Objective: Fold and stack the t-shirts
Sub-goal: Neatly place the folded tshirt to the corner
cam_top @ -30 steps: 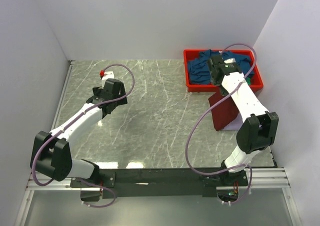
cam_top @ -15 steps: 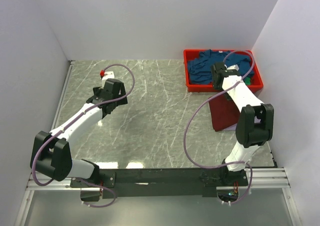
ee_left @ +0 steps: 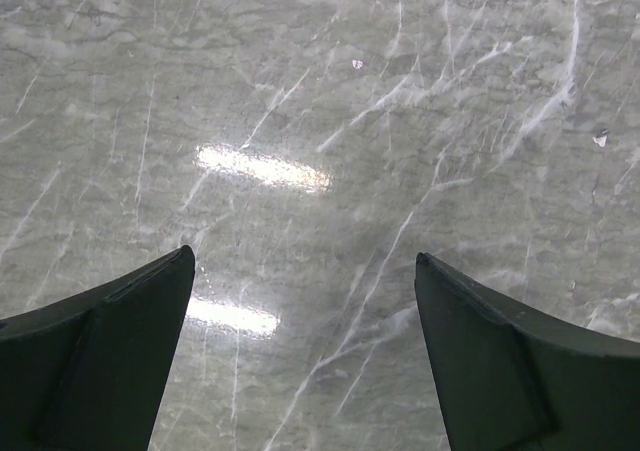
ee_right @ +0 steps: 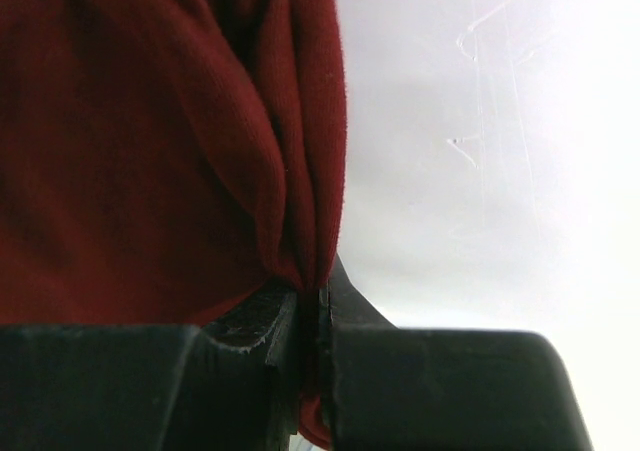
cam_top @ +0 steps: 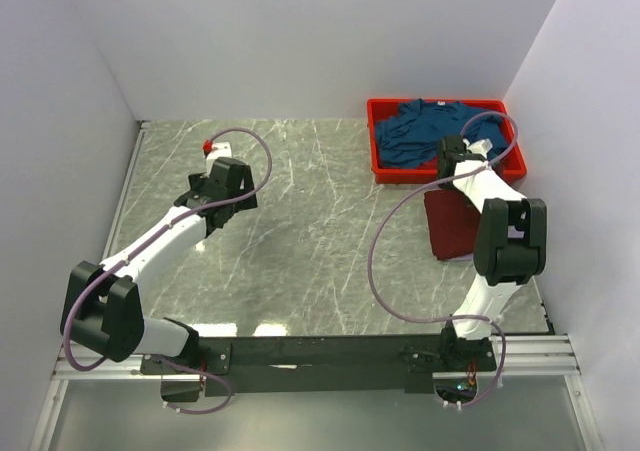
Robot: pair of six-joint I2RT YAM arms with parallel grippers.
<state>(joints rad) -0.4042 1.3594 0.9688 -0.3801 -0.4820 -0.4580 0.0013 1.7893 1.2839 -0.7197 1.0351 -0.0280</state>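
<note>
Maroon cloth fills the left half of the right wrist view. The dark maroon t-shirt (ee_right: 150,141) is gathered into vertical pleats, and the right gripper (ee_right: 310,316) is clenched on one bunched edge of it. In the top view the shirt sits at the 3 o'clock side of the table (cam_top: 320,231), with its lower part spread on the pile directly at 6 o'clock of the red bin (cam_top: 400,178). The teal-blue t-shirts (cam_top: 415,131) lie heaped inside the bin, in the 1 o'clock corner.

The left gripper (ee_left: 302,256) is released, its jaws wide apart and holding nothing. It hovers over bare marble at 10 o'clock, well apart from the shirt.

The step in hand is probably laying the folded maroon shirt on the pile beside the bin. The next move likely calls for letting go of it there. The left gripper can stay where it is.
</note>
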